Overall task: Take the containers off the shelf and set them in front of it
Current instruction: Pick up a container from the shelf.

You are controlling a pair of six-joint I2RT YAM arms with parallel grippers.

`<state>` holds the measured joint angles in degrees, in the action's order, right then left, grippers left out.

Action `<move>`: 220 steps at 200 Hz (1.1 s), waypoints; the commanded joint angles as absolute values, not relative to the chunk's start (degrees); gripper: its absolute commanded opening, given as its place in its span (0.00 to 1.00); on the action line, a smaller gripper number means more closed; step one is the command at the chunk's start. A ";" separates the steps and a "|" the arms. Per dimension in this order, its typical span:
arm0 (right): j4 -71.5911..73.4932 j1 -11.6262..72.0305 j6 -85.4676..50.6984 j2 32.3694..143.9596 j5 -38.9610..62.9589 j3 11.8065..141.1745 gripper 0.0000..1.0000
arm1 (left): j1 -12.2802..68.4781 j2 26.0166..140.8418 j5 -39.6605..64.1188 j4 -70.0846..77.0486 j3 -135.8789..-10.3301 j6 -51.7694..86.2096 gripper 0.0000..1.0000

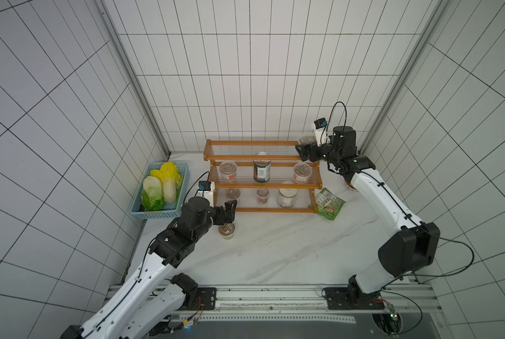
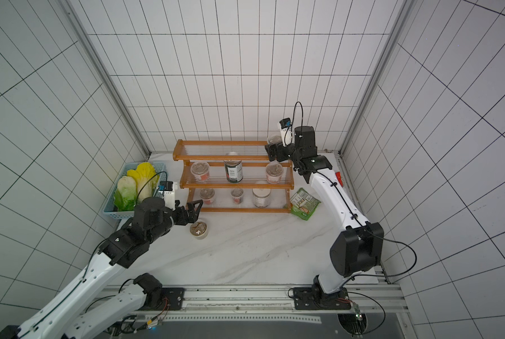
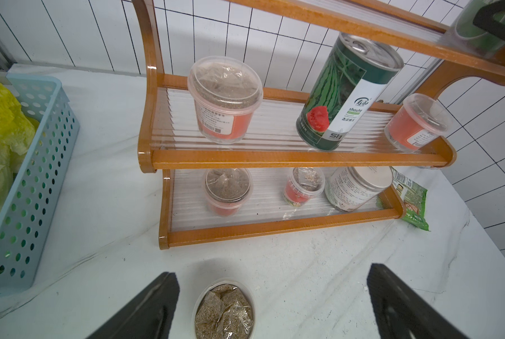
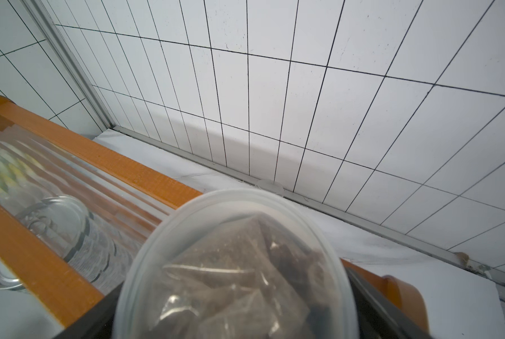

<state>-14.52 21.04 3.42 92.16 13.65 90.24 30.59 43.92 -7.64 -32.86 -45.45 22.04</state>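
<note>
Marble tabletop [image 1: 274, 249] — left gripper [image 1: 229, 212] spread wide over a cup [image 1: 227, 229] before the shelf [image 1: 236, 158]. Right gripper [image 1: 302, 146], jaws wide, straddles a top-tier cup [image 1: 305, 138].

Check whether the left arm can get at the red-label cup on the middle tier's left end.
Probably yes: the left end effector is open and empty, close by the shelf, and the red-label cup stands at its tier's open front with nothing before it.

White arms [image 1: 145, 273] carry black joints [image 1: 406, 252], cables [image 1: 473, 258] and grippers [image 1: 229, 212].
</note>
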 commanded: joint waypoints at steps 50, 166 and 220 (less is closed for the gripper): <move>-10.89 21.97 4.34 93.68 11.98 90.22 0.90 | 29.78 42.67 -6.59 -32.33 -43.35 22.14 0.98; -6.61 21.97 5.89 88.72 15.28 85.78 0.80 | 29.53 43.93 -6.50 -31.07 -42.61 22.91 0.99; -5.89 22.58 6.13 84.73 17.72 84.07 0.80 | 29.53 44.29 -6.66 -31.11 -43.22 22.55 0.98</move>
<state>-7.92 21.61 5.65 88.31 15.42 85.19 29.82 44.16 -7.01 -31.99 -43.03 22.65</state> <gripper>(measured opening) 0.828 0.985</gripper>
